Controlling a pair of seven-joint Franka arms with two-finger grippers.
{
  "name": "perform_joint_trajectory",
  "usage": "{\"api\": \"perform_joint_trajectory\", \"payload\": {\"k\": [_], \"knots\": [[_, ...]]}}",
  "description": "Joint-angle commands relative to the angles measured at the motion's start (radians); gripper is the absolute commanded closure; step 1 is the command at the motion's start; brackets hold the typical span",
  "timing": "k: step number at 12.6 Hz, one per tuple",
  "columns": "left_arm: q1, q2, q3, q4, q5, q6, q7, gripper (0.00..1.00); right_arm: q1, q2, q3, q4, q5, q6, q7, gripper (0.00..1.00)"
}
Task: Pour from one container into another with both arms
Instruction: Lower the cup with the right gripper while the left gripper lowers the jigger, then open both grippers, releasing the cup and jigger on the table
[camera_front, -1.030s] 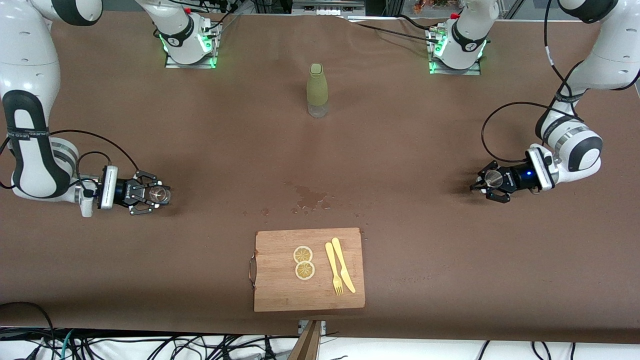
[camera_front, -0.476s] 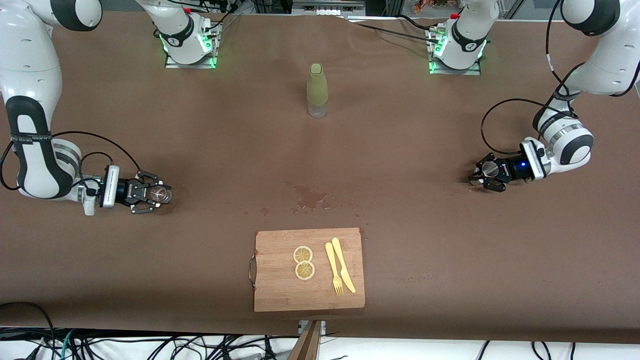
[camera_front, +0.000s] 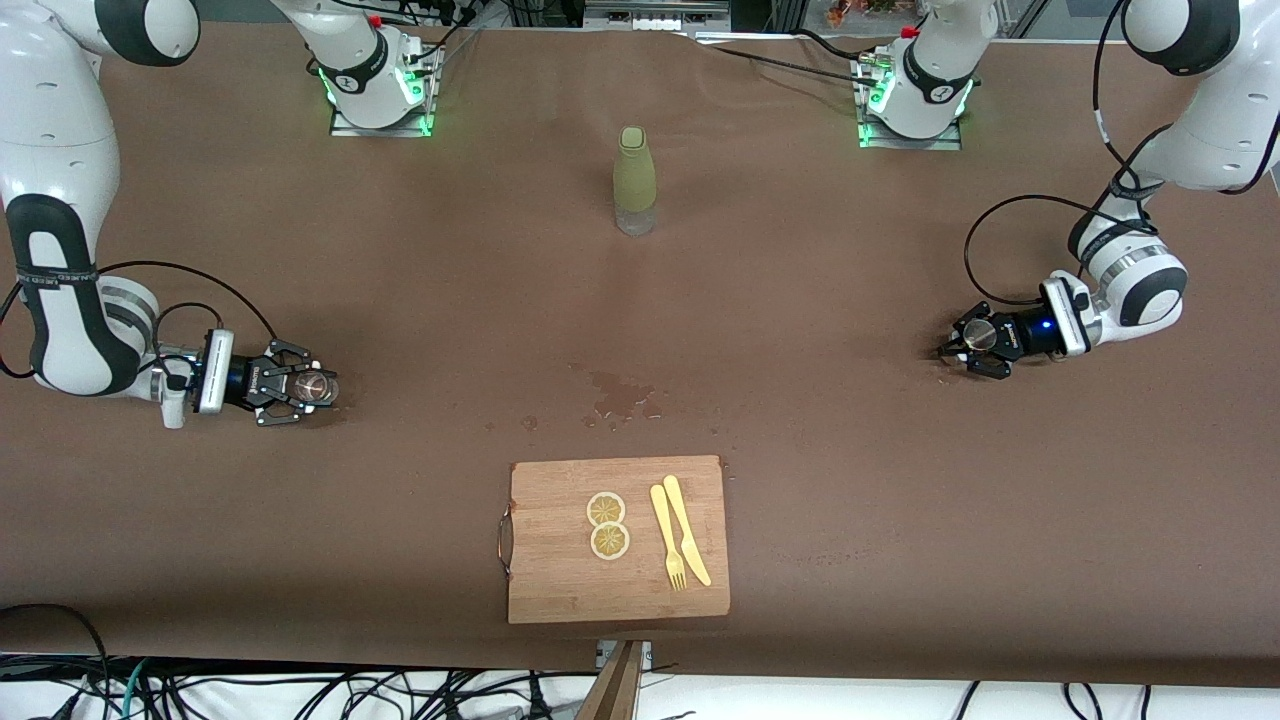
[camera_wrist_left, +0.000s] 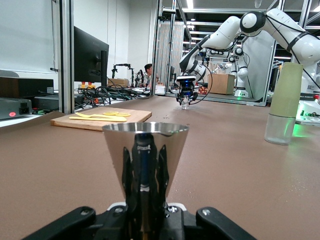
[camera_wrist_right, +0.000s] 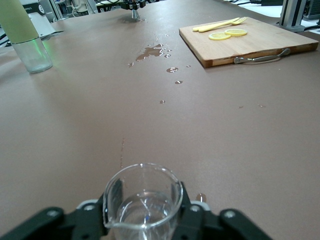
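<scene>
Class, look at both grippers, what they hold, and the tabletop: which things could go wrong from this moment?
1. The right gripper holds the small glass by fingers low on its smooth sides; it may slip or tip as they loosen.
2. The left gripper clamps the steel jigger at its narrow waist, so it could twist or topple on release.
3. The spill wets the table above the cutting board.

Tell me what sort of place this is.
Most likely a robotics lab staged as a drinks-prep bench: two base-bolted arms at a brown-covered table, loose cables along its edge, a monitor and more robot arms among metal framing nearby.
</scene>
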Motion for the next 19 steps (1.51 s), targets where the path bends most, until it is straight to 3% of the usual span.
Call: {"api": "perform_joint_trajectory", "payload": {"k": [1, 5, 6, 7, 8, 9, 11, 19], "knots": [[0.009, 0.01, 0.001, -0.014, 0.026, -0.001, 0.082, 1.0, -0.014, 0.003, 0.007, 0.007, 0.014, -0.014, -0.011, 0.01], [0.007, 0.018, 0.001, -0.025, 0.029, 0.02, 0.082, 0.97, -0.014, -0.005, -0.027, 0.008, 0.001, -0.023, -0.003, 0.01], [0.007, 0.018, 0.001, -0.025, 0.026, 0.02, 0.082, 0.8, -0.012, -0.005, -0.047, 0.008, -0.007, -0.043, -0.003, 0.01], [0.007, 0.018, 0.001, -0.025, 0.026, 0.02, 0.082, 0.77, -0.012, -0.006, -0.064, 0.008, -0.027, -0.066, -0.003, 0.01], [0.007, 0.016, 0.003, -0.025, 0.029, 0.02, 0.082, 0.57, -0.012, -0.016, -0.087, 0.008, -0.045, -0.081, 0.0, 0.01], [0.007, 0.016, 0.004, -0.025, 0.029, 0.016, 0.091, 0.02, -0.012, -0.029, -0.104, 0.008, -0.064, -0.097, 0.001, 0.01], [0.007, 0.009, 0.009, -0.023, 0.029, 0.011, 0.099, 0.0, -0.01, -0.093, -0.116, 0.005, -0.14, -0.098, 0.071, 0.01], [0.034, -0.08, 0.093, 0.016, 0.214, -0.001, -0.068, 0.0, 0.084, -0.428, -0.095, -0.013, -0.55, -0.08, 0.839, 0.01]]}}
